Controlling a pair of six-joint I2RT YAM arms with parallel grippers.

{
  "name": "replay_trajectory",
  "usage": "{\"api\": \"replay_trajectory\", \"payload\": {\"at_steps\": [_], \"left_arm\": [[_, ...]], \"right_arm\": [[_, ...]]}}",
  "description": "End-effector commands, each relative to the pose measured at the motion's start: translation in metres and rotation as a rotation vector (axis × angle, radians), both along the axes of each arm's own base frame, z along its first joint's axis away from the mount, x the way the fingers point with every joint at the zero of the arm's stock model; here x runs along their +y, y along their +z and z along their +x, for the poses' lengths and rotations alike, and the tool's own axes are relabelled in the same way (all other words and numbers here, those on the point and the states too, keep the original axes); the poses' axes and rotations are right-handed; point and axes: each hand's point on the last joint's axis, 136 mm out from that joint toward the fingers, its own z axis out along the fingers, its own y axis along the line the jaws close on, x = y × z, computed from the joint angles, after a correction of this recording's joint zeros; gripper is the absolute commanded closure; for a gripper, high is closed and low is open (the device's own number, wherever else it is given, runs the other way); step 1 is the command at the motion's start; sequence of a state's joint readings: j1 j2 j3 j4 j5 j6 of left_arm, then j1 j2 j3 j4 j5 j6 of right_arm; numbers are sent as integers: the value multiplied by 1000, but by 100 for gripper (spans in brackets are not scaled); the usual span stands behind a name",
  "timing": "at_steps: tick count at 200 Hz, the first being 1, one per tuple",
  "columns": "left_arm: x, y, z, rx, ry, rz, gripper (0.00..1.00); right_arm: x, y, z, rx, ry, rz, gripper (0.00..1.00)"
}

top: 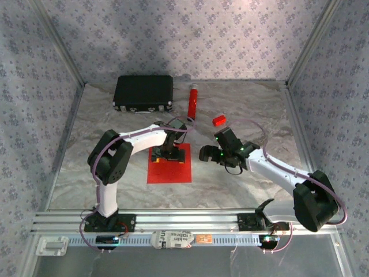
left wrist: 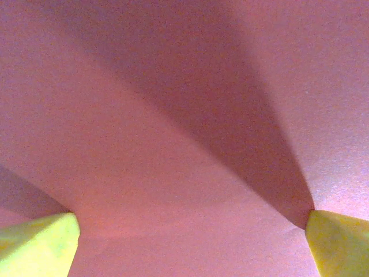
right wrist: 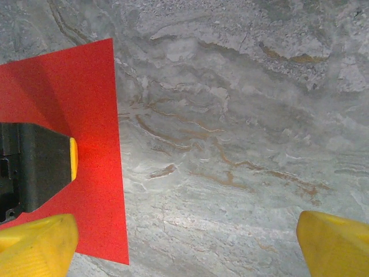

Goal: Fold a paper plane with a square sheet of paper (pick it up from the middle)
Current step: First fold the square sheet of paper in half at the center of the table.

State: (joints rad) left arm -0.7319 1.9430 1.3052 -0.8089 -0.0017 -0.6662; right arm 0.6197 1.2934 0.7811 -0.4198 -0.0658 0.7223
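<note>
Lying beneath left pincer point(top: 168, 153): red sheet point(top: 171, 172)

right claw point(right wrist: 184, 245): fingers apart | below: marble table point(right wrist: 242, 127) | left: red paper point(right wrist: 86, 98)

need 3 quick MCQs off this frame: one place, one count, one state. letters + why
1. The left gripper is over: A the thin bright red square sheet of paper; B bare grey marbled table; C a cardboard box.
2. Red things on the table: A one; B two; C three.
3. The right gripper is: A open, empty; B shut, empty; C shut on paper.
Key: 1 A, red paper lies under its yellow fingertips. 2 C, sheet, red cylinder tube, tiny red block. 3 A, fingertips wide apart over bare table.
</note>
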Motion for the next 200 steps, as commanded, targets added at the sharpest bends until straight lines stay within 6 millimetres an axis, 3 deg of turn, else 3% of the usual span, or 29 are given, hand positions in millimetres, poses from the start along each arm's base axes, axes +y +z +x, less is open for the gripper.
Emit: {"api": "replay_trajectory", "payload": {"at_steps": [1,110,143,157,200], "left_arm": [[15,-37,-27,113,15,79,1],[7,-29,-23,91,-1,56,6],[-2,-17,-17,48,-11,7,14],[-5,-10,-15,26,-15,-20,19],[-21,4,-10,-27,-19,-137,41]], "right_arm": [[-11,0,-3,6,-42,-23,1],[-17,2,0,-5,-82,-33,1],[-29,7,1,-21,-165,-40,3],[-30,18,5,-75,-204,11,2],[-50,37,4,-163,-269,56,1]]}}
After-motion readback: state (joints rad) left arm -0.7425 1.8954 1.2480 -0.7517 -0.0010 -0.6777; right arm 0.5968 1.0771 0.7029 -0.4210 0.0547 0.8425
